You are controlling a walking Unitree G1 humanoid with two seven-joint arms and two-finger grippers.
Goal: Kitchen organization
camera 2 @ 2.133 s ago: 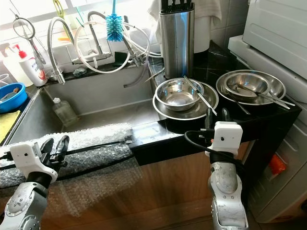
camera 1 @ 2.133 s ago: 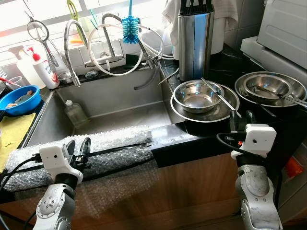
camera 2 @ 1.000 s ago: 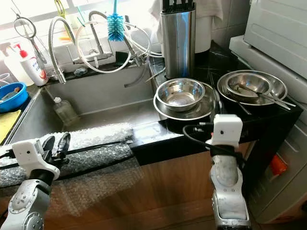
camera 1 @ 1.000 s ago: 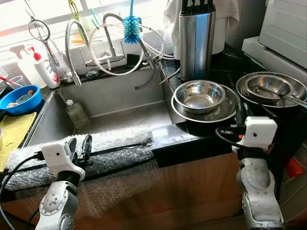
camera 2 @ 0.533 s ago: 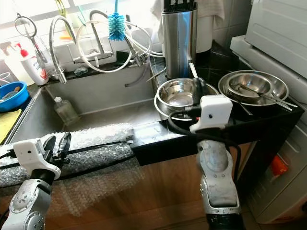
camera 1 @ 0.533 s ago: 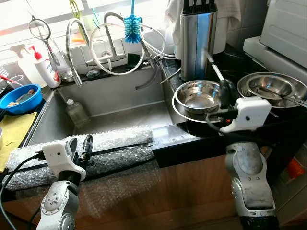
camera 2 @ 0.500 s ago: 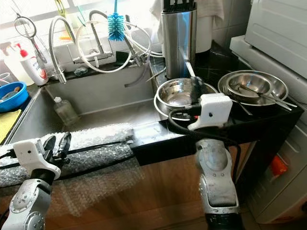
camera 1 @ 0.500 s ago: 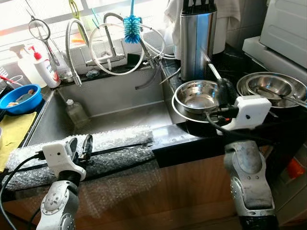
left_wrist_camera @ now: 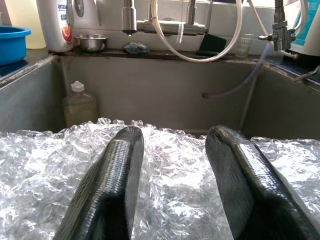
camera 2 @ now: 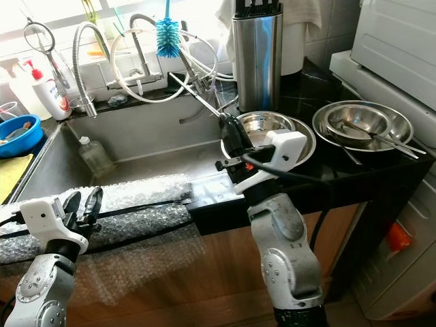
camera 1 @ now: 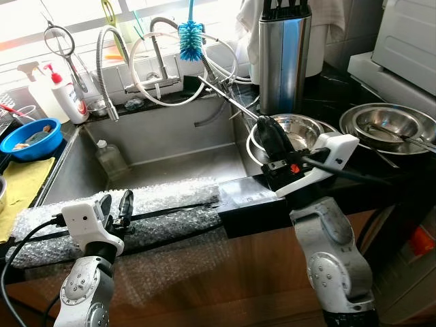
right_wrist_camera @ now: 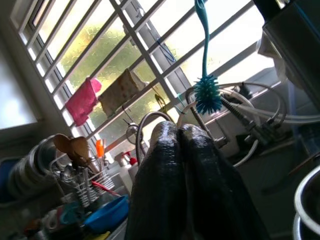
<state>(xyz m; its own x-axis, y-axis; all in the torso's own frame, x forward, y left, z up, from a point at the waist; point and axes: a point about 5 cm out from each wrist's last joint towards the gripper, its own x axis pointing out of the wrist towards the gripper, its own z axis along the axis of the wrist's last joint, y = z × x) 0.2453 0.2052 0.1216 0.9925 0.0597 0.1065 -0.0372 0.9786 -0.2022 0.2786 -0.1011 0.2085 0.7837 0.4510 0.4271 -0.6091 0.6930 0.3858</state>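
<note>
The right gripper [camera 1: 267, 133], clenched on thin metal rods [camera 1: 228, 101] pointing to eleven o'clock, could snag the faucet hoses [camera 1: 216, 65]; the left gripper [camera 1: 114, 204] hangs spread, idle

Sink [camera 1: 170, 153] takes up the middle, faucet [camera 1: 158, 51] behind it. Bubble wrap [camera 1: 146, 208] lies along its front edge. Stacked bowls [camera 1: 310, 133] sit on the worktop [camera 1: 340, 102] at right, knife block [camera 1: 284, 51] behind them, upper right.
</note>
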